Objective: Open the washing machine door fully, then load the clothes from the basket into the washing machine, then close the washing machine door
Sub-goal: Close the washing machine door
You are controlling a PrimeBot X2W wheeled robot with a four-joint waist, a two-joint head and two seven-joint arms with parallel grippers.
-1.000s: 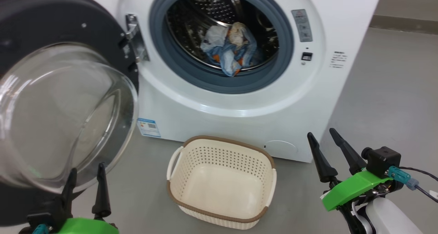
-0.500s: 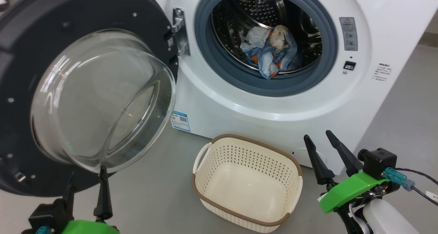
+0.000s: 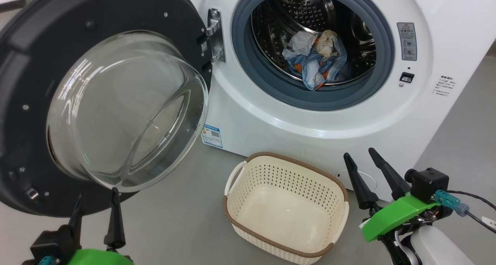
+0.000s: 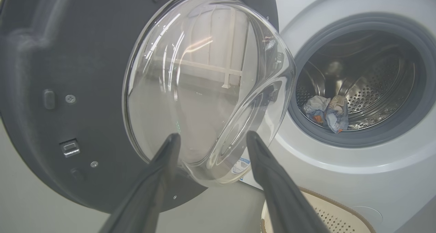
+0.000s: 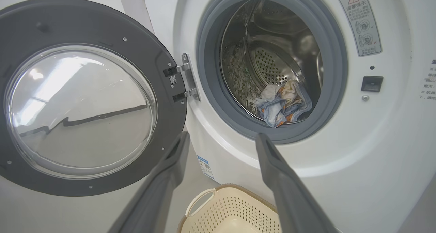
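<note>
The white washing machine (image 3: 310, 129) stands with its round black door (image 3: 35, 63) swung wide to the left, glass bowl window (image 3: 124, 110) bulging toward me. Light blue clothes (image 3: 316, 61) with orange and cream patches lie bunched in the steel drum, also seen as clothes (image 5: 281, 103) and clothes (image 4: 327, 112). The cream basket (image 3: 288, 176) sits on the floor before the machine with nothing inside. My left gripper (image 3: 97, 197) is open just below the door's lower edge, holding nothing. My right gripper (image 3: 358, 153) is open beside the basket's right end, holding nothing.
Grey floor (image 3: 182, 218) spreads between the door and the basket. A blue label (image 3: 212, 135) marks the machine's lower front. The door latch socket (image 3: 407, 77) sits right of the opening, and the hinge (image 3: 216, 34) on its left.
The head camera has turned left, so the whole scene has shifted right and more of the door shows. Both grippers stay open and hold their places.
</note>
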